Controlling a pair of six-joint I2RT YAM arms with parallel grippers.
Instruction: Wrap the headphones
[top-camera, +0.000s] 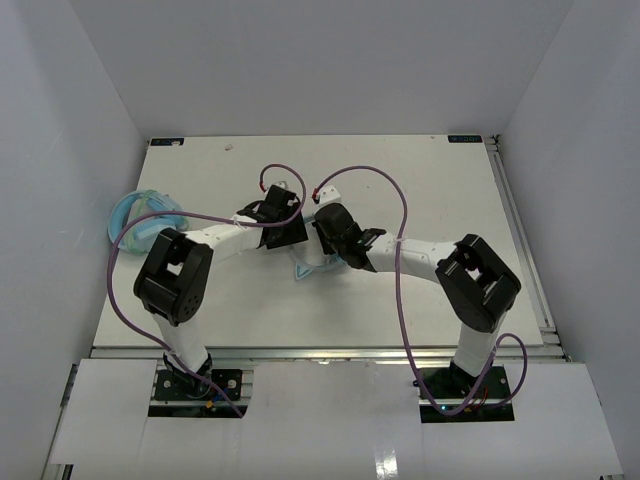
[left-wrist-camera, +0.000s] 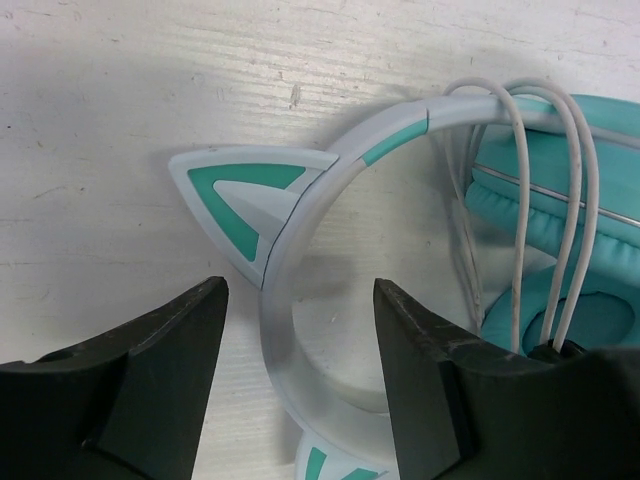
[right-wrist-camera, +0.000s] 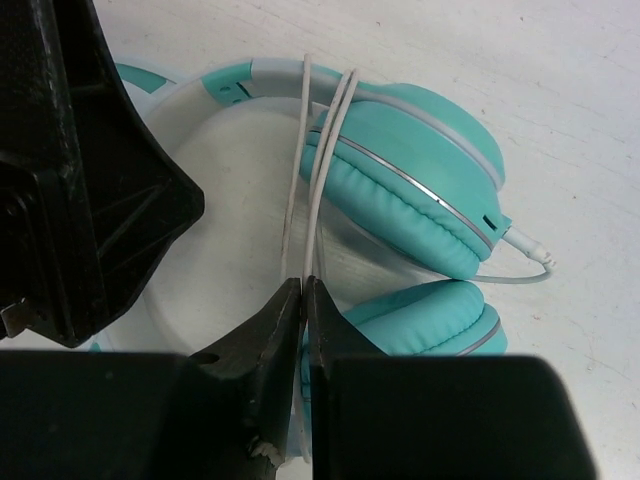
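Headphones (right-wrist-camera: 410, 170), teal, cat-eared: lie mid-table (top-camera: 420, 180) between the arms, white cable (right-wrist-camera: 318, 180) looped several times over the headband (left-wrist-camera: 300, 230). Left gripper (left-wrist-camera: 300, 295) stands wide, straddling the headband without touching it. Right gripper (right-wrist-camera: 303, 290) is pinched on the cable strands. Wrapping looks partly done, with the plug end (right-wrist-camera: 530, 255) seated in an ear cup.

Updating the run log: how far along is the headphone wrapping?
Done: the cable loops several times over the headband. In hand: the right hand pinches those strands; the left hand stands open by the cat ear. The plug end is plugged into an ear cup.
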